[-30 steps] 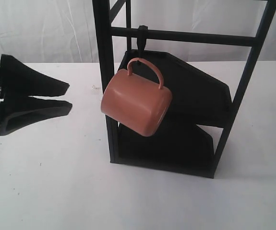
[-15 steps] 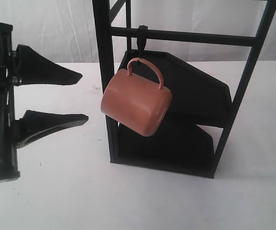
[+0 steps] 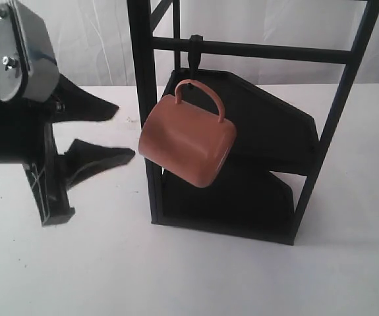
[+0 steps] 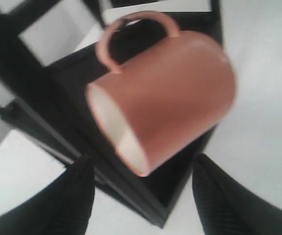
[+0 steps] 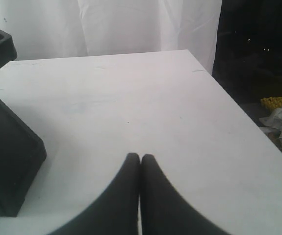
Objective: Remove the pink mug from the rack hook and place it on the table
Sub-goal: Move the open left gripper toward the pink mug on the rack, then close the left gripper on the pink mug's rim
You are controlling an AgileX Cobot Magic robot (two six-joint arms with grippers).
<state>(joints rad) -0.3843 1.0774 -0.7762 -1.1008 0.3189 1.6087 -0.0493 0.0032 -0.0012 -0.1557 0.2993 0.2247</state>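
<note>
The left gripper (image 3: 124,131) is hovering above the table (image 3: 77,263) just to the left of the rack (image 3: 142,79). Its two black fingers (image 3: 90,105) are spreading wide apart and gripping nothing, and their tips are pointing at the pink mug (image 3: 186,141) without touching it. The mug is hanging by its thin handle from the rack hook (image 3: 193,62) on the crossbar, tilting so that its cream inside is facing the left gripper, while its body is sitting in front of the rack's post and slanted trays. The right gripper (image 5: 140,159) is hovering low over a bare stretch of table beside the trays, and its fingers (image 5: 126,196) are pressing together with nothing between them
</note>
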